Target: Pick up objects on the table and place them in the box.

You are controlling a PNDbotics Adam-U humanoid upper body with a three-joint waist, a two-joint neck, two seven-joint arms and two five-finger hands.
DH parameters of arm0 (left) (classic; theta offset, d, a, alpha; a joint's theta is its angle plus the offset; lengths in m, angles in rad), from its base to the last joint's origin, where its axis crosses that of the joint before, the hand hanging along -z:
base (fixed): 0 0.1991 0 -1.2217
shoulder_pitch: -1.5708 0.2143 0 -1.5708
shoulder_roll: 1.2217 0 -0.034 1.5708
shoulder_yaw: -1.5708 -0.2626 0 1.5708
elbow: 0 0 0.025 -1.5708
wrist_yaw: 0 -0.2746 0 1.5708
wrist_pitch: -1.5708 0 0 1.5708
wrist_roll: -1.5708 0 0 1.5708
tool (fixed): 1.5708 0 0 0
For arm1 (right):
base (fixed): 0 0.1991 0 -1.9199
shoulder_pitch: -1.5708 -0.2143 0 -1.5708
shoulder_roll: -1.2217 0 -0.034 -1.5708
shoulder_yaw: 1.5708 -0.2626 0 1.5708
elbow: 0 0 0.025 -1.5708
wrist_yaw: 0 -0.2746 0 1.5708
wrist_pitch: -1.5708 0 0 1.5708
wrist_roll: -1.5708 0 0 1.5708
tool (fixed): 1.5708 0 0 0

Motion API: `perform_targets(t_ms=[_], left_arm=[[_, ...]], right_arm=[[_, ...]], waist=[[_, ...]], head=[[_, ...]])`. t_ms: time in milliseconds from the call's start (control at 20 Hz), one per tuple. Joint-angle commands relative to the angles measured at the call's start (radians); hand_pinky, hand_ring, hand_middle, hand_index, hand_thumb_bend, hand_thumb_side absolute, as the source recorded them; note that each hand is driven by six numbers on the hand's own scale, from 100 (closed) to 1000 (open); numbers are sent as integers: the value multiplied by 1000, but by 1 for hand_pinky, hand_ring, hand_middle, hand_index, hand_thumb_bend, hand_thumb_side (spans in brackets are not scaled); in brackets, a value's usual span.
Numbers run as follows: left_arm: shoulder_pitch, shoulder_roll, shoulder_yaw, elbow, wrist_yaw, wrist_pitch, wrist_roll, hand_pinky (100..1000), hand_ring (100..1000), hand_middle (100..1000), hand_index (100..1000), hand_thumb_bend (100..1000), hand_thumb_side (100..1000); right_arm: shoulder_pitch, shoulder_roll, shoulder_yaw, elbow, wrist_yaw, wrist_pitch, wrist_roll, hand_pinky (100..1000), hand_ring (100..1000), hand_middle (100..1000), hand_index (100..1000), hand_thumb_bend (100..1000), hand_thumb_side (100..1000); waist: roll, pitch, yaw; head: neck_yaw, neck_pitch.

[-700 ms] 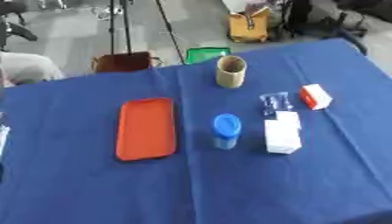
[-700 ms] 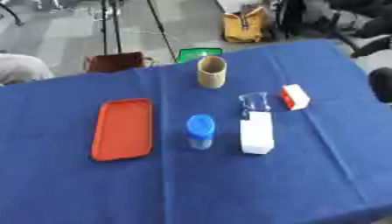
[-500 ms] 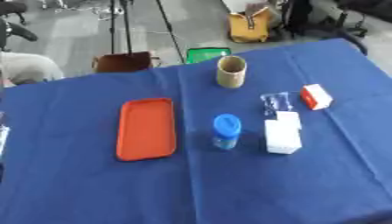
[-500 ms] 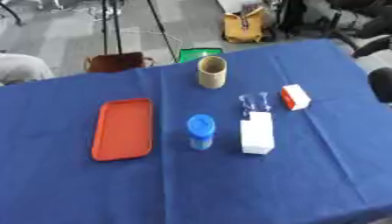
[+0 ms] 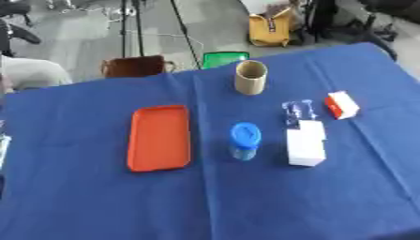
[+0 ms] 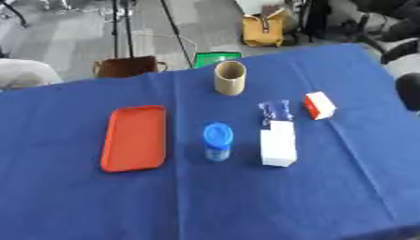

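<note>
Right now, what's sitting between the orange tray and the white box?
A small jar with a blue lid stands between the orange tray and the white box, apart from both, on the blue cloth; both eye views show it.

A table under a deep blue, faintly creased cloth (image 5: 98, 201) fills most of the view; beyond its far edge lies a grey floor (image 5: 213, 28); on that floor stand a yellow bag (image 5: 275, 30), a brown bag with handles (image 5: 131, 66) and a flat green object (image 5: 223, 59); thin black stand legs (image 5: 131, 23) rise near the top; light is even.
</note>
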Motion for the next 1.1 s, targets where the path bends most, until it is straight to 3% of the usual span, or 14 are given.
perform_targets(t_ms=[50, 650, 950, 1100], left_arm=[[-14, 17, 11, -13, -2, -1, 2, 484, 714, 704, 818, 739, 714], [-13, 18, 11, -13, -4, 0, 3, 484, 713, 701, 818, 739, 715], [-12, 19, 7, -13, -4, 4, -1, 484, 713, 701, 818, 739, 717], [-13, 18, 3, -13, -2, 6, -6, 484, 713, 701, 818, 739, 717]], right_arm=[[-7, -19, -8, -16, -3, -5, -1, 612, 733, 689, 821, 451, 487], [-8, -24, -4, -15, 0, -4, 2, 618, 738, 692, 821, 462, 481], [-30, -78, 19, -15, 31, 20, 43, 622, 747, 708, 822, 489, 465], [-90, -141, 72, 20, 69, 21, 83, 622, 747, 708, 822, 489, 465]], waist=[[-6, -10, 1], [-11, -9, 5], [-15, -11, 11], [-16, -12, 16]], head=[[3, -9], [8, -10], [2, -9], [2, -9]])
